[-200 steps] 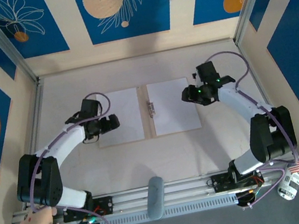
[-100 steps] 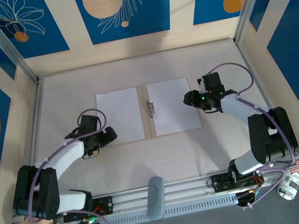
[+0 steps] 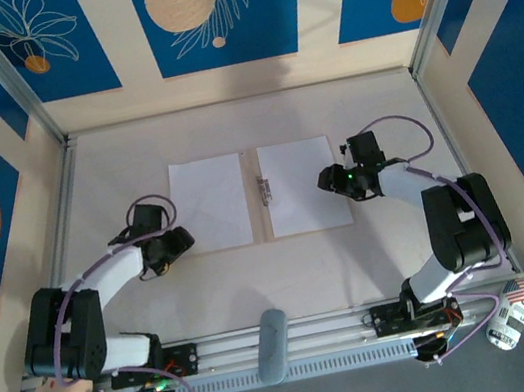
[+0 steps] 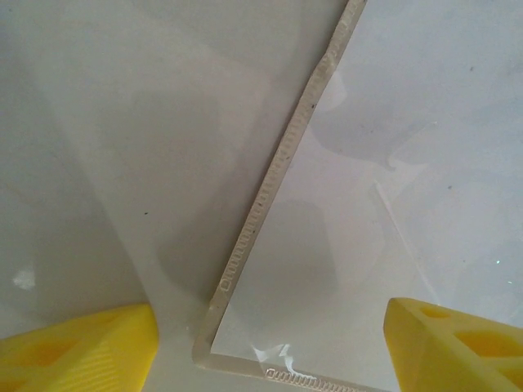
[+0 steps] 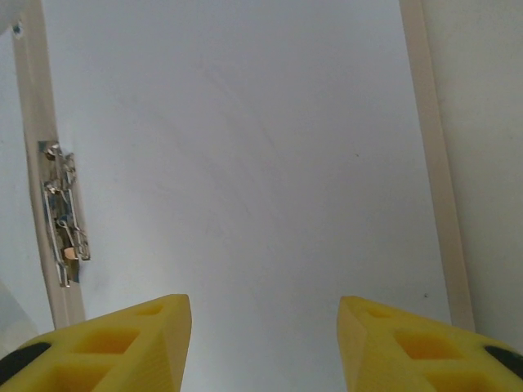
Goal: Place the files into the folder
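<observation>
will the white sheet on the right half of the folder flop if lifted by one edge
Probably floppy: the sheet looks very thin and lies dead flat on the folder. Likely light, so a push may just slide it. Its flush edge looks hard to get under.

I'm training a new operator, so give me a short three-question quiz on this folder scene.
1. True or false: the folder lies closed on the table.
2. What sits at the folder's spine? A) metal clip B) pen C) stapler
3. How many white sheets lie on the folder?
Key: 1 false; 2 A; 3 two.
</observation>
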`<state>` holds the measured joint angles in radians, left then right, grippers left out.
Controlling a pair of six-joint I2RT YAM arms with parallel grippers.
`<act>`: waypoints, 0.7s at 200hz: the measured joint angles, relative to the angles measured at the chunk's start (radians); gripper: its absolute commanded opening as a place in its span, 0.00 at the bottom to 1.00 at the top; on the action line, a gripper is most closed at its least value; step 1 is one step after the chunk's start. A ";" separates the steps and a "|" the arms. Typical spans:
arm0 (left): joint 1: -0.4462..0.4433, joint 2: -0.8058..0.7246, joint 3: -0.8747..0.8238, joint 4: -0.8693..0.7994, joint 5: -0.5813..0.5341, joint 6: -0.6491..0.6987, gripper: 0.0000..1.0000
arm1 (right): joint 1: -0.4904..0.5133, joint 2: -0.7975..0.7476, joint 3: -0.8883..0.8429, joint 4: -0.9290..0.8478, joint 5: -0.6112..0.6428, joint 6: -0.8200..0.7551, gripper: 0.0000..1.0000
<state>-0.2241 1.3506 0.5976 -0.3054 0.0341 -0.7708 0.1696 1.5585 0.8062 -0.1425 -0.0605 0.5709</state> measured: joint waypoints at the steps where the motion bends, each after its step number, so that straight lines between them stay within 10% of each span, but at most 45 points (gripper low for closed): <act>1: 0.000 -0.001 -0.001 0.001 0.000 0.001 0.69 | 0.000 0.001 0.000 0.000 0.000 0.000 0.51; 140: 0.040 -0.047 -0.052 0.045 0.075 0.002 0.51 | 0.018 0.030 0.030 -0.027 0.001 0.000 0.51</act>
<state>-0.1844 1.3033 0.5457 -0.2600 0.1093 -0.7692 0.1871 1.5883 0.8360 -0.1699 -0.0593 0.5709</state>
